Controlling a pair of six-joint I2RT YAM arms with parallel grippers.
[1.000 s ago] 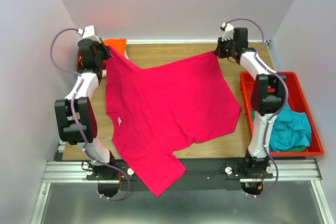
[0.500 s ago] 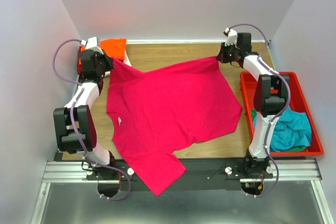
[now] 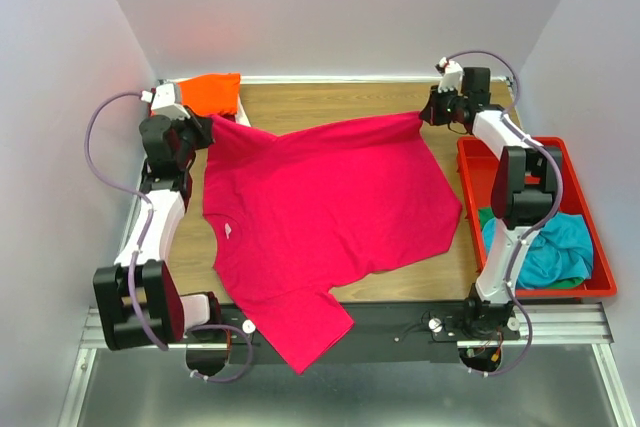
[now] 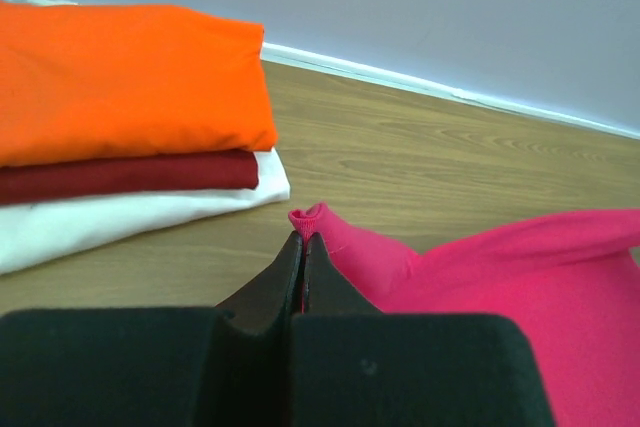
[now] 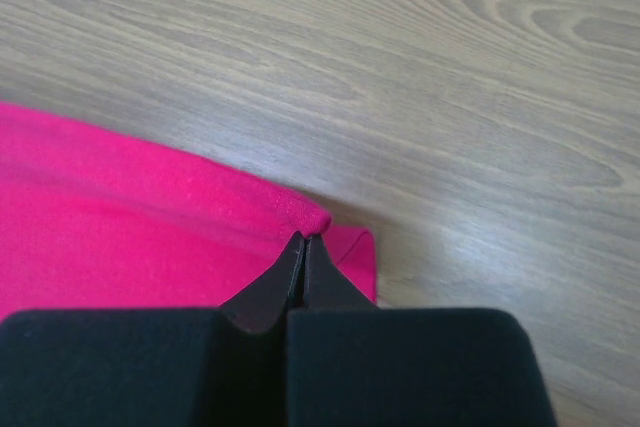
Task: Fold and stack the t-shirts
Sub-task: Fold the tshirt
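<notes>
The left gripper [image 3: 203,129] is pressed shut on a fold of the pink-red t-shirt [image 3: 320,207] near the far-left corner of the table [image 3: 330,99]. The right gripper [image 3: 428,115] pinches the shirt's far-right corner likewise. The shirt is spread out with its far edge held up, long axis left to right, collar toward the left edge (one sleeve hangs over the near edge). The folded stack [image 3: 212,93], orange on top, sits in the far-left corner.

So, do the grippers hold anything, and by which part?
Both hold the pink shirt: the left gripper pinches its far left corner, the right gripper its far right corner, each at the cloth's edge.
</notes>
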